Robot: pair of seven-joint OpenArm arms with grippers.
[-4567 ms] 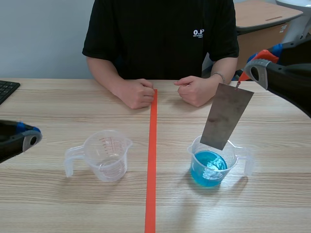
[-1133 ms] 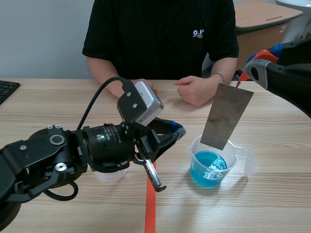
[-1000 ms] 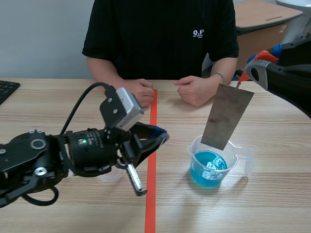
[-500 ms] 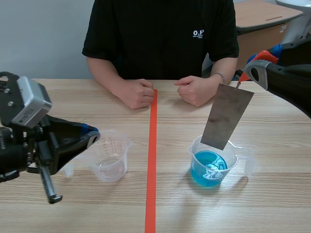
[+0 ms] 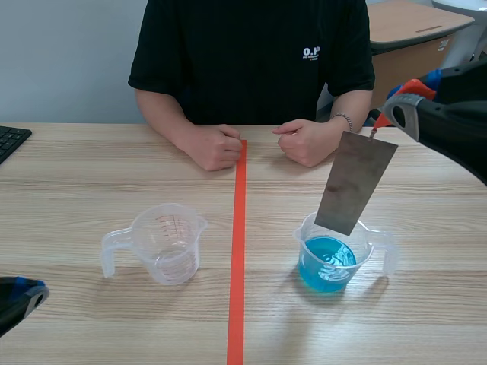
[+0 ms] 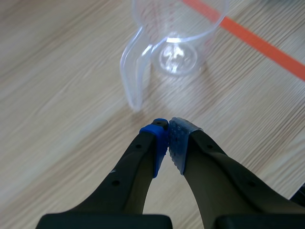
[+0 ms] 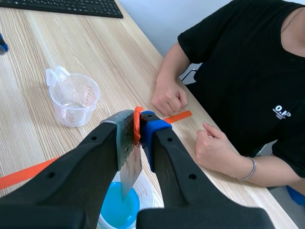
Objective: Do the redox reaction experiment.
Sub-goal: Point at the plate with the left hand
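Dipping looks to be the step in hand. The right gripper is clamped on a red clip that grips the top edge of a grey metal plate, which hangs tilted over the cup of blue liquid on the right side of the orange tape line. In the scene view the plate's low corner sits at about the cup's rim, and I cannot tell whether it touches the liquid yet.

To do it well, the arm should come straight down, with the plate's low end kept inside the rim and away from the wall, since a light plastic cup would likely slide or tip at a nudge. The tilt makes the plate's low corner lead, so centring that corner over the liquid matters more than centring the gripper. The descent should be slow and stop while the pads are well above the liquid. The hold must stay firm, as a dropped plate could splash.

The left gripper is closed on nothing. It sits low near the table, to the left of the handle of the empty clear cup.

By count:
- two cups, one filled and one empty
- one metal plate
- two grippers
- one tape line
- one keyboard at the table's edge
- one person across the table, with two fists resting on it
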